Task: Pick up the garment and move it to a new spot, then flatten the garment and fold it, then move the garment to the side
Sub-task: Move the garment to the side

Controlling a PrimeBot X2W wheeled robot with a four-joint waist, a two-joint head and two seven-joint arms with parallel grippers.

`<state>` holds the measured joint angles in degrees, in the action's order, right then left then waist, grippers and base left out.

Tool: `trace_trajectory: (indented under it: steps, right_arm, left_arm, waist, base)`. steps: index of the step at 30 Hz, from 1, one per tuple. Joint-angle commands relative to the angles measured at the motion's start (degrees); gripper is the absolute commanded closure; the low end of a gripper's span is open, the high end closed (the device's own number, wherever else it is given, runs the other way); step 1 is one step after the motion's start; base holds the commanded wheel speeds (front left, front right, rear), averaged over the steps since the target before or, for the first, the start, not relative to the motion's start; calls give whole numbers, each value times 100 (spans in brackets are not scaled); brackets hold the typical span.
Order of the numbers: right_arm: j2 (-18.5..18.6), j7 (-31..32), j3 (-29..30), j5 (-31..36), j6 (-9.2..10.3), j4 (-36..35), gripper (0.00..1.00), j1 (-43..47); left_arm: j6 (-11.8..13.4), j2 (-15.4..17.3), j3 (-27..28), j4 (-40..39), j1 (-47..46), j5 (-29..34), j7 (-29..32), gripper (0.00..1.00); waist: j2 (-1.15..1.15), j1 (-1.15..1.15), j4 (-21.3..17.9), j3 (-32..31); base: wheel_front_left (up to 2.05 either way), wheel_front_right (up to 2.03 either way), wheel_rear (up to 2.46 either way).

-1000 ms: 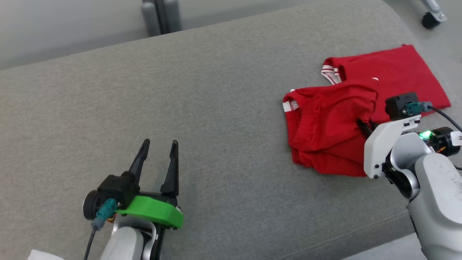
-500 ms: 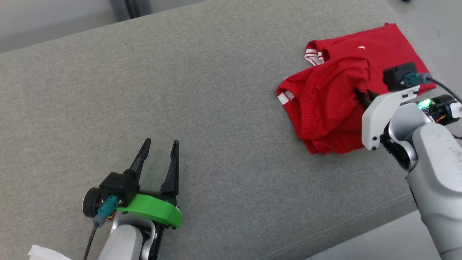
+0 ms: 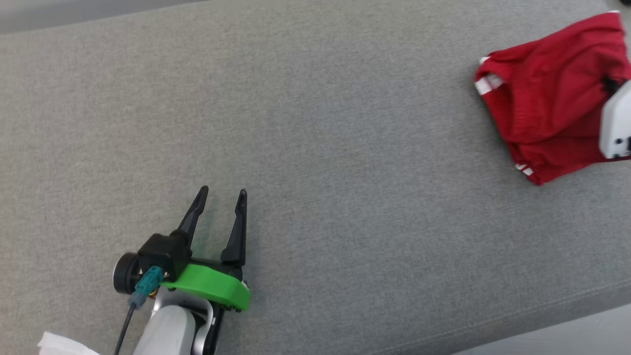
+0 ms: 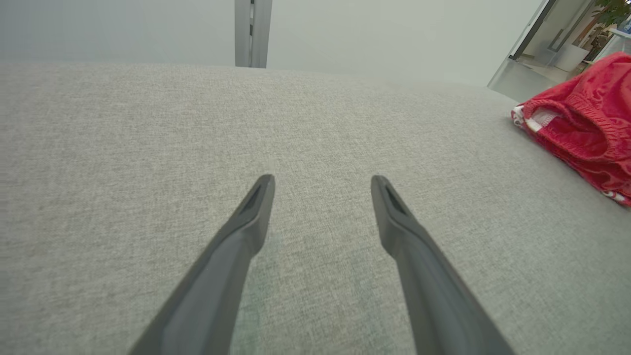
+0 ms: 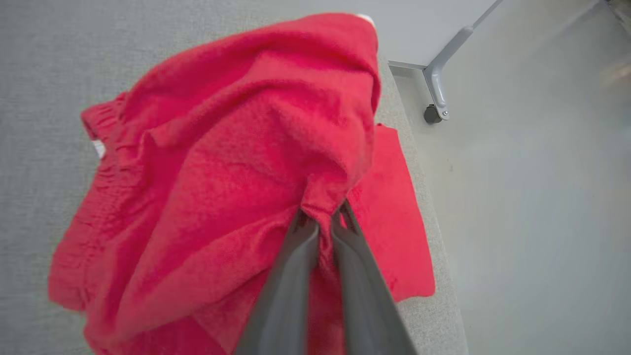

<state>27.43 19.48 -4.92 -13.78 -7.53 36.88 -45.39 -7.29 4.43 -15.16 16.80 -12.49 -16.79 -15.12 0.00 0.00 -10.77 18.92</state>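
Far right end of grey cushion [image 3: 320,148]: red shorts [image 3: 542,103] bunched, cropped by head view's edge. Fold of cloth clamped between closed fingers of right pincer [image 5: 323,216], tips buried in fabric. Its white housing [image 3: 615,123] cut off at frame edge. Left pincer [image 3: 223,192] spread apart, empty, well apart from shorts. Contact with cushion not discernible.
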Motion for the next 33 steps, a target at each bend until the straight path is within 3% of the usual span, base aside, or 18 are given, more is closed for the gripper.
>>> trace_trajectory:
  steps: [1,3,10,12,13,14,24,33]
  right_arm:
    - [93,-74,89,59,9,112,100,-59]
    - [232,-202,287,127,9,323,100,-108]
    - [100,-635,824,569,9,773,100,-223]
    - [42,-804,906,726,9,866,70,-272]
    - [6,-871,929,795,9,912,30,-292]
    - [-14,-970,985,884,9,963,0,-321]
    - [-309,-1505,1392,1560,9,1312,0,-449]
    - [-767,-2211,1027,1515,9,1064,0,-479]
  left_arm:
    - [-19,45,-16,-23,-137,65,-2,0]
    - [-20,55,-40,-36,-161,67,-2,0]
    - [-22,124,-48,-58,-227,119,-2,0]
    - [-22,140,-53,-62,-253,127,-2,0]
    - [-22,145,-54,-63,-254,129,-2,0]
    - [-20,145,-57,-60,-256,123,-2,0]
    - [2,98,-51,17,-289,52,-1,0]
    - [29,12,281,96,-251,-206,-1,0]
  waist:
    - [0,0,149,155]
    - [0,0,205,226]
    - [0,0,251,456]
    - [0,0,257,491]
    - [0,0,258,501]
    - [0,0,258,512]
    - [0,0,255,261]
    - [0,0,328,-349]
  base:
    - [0,0,0]
    - [0,0,0]
    - [0,0,0]
    - [0,0,0]
    - [0,0,0]
    - [0,0,0]
    - [0,0,0]
    - [0,0,0]
